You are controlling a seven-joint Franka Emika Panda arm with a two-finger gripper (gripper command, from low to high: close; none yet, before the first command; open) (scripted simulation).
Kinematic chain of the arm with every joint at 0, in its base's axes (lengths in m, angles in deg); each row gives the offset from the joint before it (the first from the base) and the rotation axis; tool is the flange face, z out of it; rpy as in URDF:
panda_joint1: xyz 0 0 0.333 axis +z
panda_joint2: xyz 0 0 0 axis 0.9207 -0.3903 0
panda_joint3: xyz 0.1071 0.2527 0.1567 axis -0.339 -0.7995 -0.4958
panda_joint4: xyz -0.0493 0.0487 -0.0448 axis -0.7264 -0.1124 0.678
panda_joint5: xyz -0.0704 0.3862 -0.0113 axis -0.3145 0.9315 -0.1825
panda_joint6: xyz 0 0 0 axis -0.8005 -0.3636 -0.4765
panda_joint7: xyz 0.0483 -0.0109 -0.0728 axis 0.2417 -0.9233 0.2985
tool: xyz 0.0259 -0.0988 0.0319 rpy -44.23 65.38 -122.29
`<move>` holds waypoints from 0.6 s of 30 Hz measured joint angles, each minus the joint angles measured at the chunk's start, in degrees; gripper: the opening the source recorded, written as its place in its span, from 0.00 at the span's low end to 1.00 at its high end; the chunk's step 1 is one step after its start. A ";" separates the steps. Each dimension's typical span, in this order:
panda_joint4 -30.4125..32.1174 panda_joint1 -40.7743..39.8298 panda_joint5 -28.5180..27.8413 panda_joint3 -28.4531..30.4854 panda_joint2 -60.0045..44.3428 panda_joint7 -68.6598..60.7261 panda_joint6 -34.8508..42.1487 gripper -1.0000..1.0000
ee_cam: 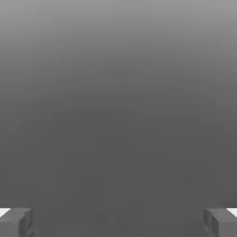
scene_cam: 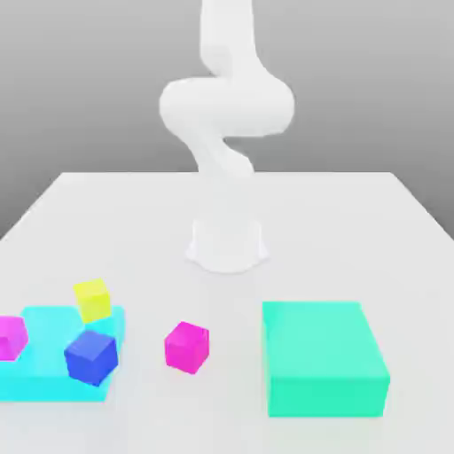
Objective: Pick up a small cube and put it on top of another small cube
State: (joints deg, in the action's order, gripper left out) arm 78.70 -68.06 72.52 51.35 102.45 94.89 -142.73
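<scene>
One small magenta cube (scene_cam: 186,346) sits alone on the white table (scene_cam: 372,213), between the cyan slab (scene_cam: 44,377) and the teal-green block (scene_cam: 324,356); its twin (scene_cam: 11,337) rests on the slab's edge at the exterior view's left, near the blue cube (scene_cam: 90,356) and yellow cube (scene_cam: 92,300). The gripper (ee_cam: 118,222) shows its jaws wide apart, holding nothing — the pick hasn't begun. Next, I judge, comes a descent over the lone cube — centred, jaws straddling it

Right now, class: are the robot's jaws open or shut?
Open. In the hand view the gripper has its two fingertips far apart, nothing between them.
</scene>
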 joint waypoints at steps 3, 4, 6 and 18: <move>5.24 -1.49 -0.07 0.03 -5.39 1.99 -4.44 0.50; 6.96 -1.97 -0.10 0.05 -7.16 2.66 -5.90 0.50; 10.38 -2.93 -0.16 0.10 -10.69 3.98 -8.79 0.50; 31.93 -8.33 -0.28 1.41 -37.54 12.63 -30.01 0.50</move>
State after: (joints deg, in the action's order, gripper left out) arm 110.62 -76.39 72.24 52.76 64.91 107.53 -172.74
